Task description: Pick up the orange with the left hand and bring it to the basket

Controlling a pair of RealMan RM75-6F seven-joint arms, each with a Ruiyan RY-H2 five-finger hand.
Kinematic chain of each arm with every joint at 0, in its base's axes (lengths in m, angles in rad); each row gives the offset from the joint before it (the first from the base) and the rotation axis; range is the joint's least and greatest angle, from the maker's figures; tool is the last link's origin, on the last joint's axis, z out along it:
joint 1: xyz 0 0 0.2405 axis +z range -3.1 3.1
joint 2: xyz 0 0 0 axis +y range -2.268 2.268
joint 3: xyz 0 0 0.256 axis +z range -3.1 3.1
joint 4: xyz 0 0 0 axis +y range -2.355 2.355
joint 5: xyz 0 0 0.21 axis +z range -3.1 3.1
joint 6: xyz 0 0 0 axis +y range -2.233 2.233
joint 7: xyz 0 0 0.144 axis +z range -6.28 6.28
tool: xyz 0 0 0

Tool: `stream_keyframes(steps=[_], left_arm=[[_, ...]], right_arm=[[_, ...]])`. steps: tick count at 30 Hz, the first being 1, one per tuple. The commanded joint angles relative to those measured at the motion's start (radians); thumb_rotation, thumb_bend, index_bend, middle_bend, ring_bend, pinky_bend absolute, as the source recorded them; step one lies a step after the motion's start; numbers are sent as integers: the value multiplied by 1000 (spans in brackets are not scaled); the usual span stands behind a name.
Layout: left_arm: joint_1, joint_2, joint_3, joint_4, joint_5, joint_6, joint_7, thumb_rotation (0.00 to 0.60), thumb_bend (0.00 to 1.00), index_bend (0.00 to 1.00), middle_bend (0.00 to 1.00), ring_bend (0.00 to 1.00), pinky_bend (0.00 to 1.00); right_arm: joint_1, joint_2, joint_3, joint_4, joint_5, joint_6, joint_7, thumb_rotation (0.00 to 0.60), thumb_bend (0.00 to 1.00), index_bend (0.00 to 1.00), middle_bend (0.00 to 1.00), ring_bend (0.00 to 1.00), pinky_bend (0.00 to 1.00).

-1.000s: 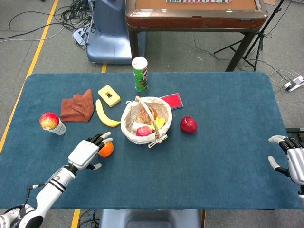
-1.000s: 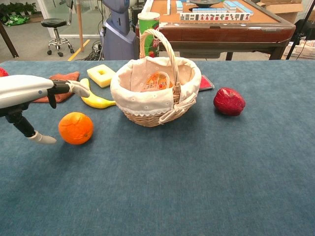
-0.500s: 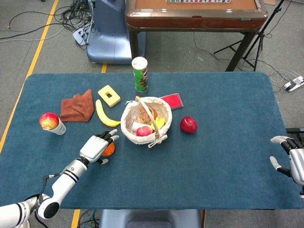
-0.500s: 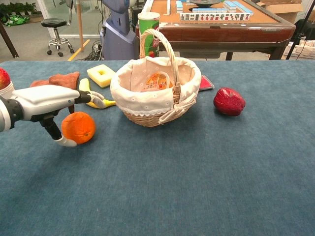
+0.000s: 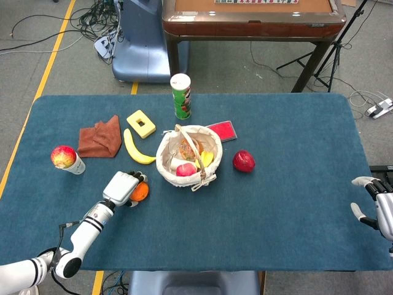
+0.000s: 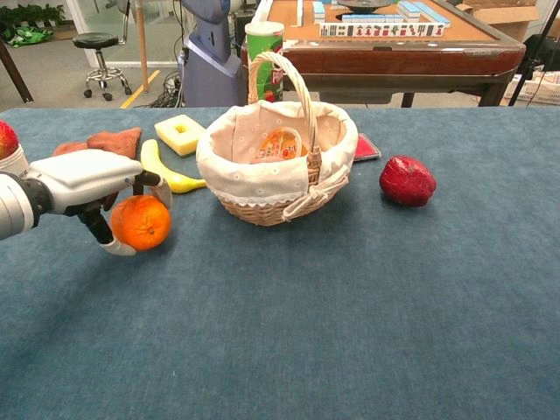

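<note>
The orange [image 6: 141, 222] lies on the blue table left of the wicker basket [image 6: 236, 188], and in the head view the orange [image 5: 140, 192] peeks out beside my left hand [image 5: 121, 187]. My left hand [image 6: 92, 181] holds the orange from the left, fingers curled round its far side and thumb hooked under its left side, gripping it. The orange still seems to rest on the table. The basket [image 5: 163, 161] holds several items. At the table's right edge my right hand [image 5: 376, 206] hangs with fingers apart, holding nothing.
A banana [image 5: 136, 148], yellow block [image 5: 141, 123] and brown cloth [image 5: 101, 137] lie behind the left hand. An apple on a cup [image 5: 65, 158] stands far left. A green can [image 5: 181, 96], red card [image 5: 223, 130] and red fruit [image 5: 244, 161] surround the basket.
My left hand moved right to the orange and its fingers closed around it. The orange has barely shifted. The right hand stayed at the table's right edge.
</note>
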Motion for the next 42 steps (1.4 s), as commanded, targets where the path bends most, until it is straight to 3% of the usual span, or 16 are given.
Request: stream_keyframes(steps=[1,11,17,24,30,33,37,42], left_arm=[[27,32,-1,-30,45,65,-63,600,188,501,415,436,609],[59,92,-44,-93,204,275,-213,600,188,482,415,422,615],[20,26,-75,-29,263,319,-259,600,188,467,415,412,615],[-43,-65,-100,84,272,300,-250,600,188,452,402,401,614],[-72,-103,-101,129,262,277,-209,600,188,339,301,369,614],[-80,-109,-103,128,236,252,-170,600,188,210,173,258,579],[-82,-114,-107,126,218,248,-150,600,188,89,17,120,435],[-67,-93,-102,104,195,254,-122,600,188,68,0,98,394]], right_arm=[[1,-1,0,0,0,-2,-1,600,292,350,321,329,403],[11,-7,0,-4,-5,-15,-11,600,292,350,321,329,403],[10,-15,-4,-1,-5,-19,-11,600,292,350,321,329,403],[5,-14,-5,7,-1,-15,-4,600,292,350,321,329,403],[5,-18,-5,15,4,-20,4,600,292,350,321,329,403],[6,-19,-5,18,3,-20,7,600,292,350,321,329,403],[5,-18,-4,21,5,-20,11,600,292,350,321,329,403],[4,-16,-4,20,3,-17,14,600,292,350,321,329,403]])
